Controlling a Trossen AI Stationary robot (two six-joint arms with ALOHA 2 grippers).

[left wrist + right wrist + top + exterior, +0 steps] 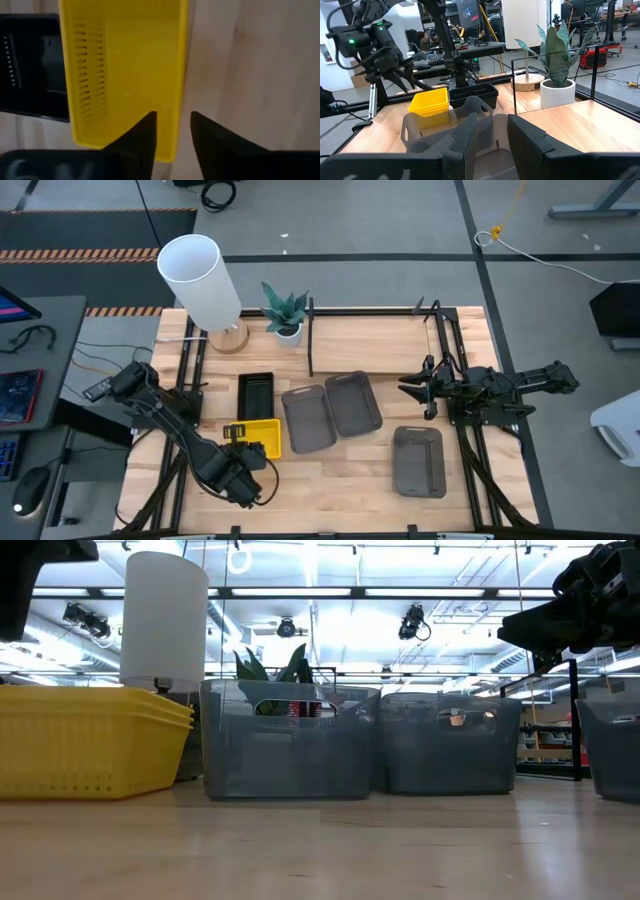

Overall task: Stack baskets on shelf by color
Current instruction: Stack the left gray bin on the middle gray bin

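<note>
The yellow baskets (266, 436) sit nested in one stack on the table, also seen in the left wrist view (125, 65). Just beyond them lie the black baskets (255, 393). Two grey baskets (308, 418) (353, 402) stand side by side mid-table, with a third (418, 460) nearer the right front. The shelf (380, 340) stands at the far side. My left gripper (172, 132) is open and hovers above the yellow stack's near corner, one finger over the inside and one over the outside. My right gripper (408, 388) is open and raised, right of the grey pair.
A white lamp (200, 280) and a potted plant (287, 315) stand at the far left, beside the shelf. The shelf's black posts (512, 85) rise near the grey baskets. Bare wood (330, 490) lies along the near edge. A side desk with a mouse (28, 488) is on the left.
</note>
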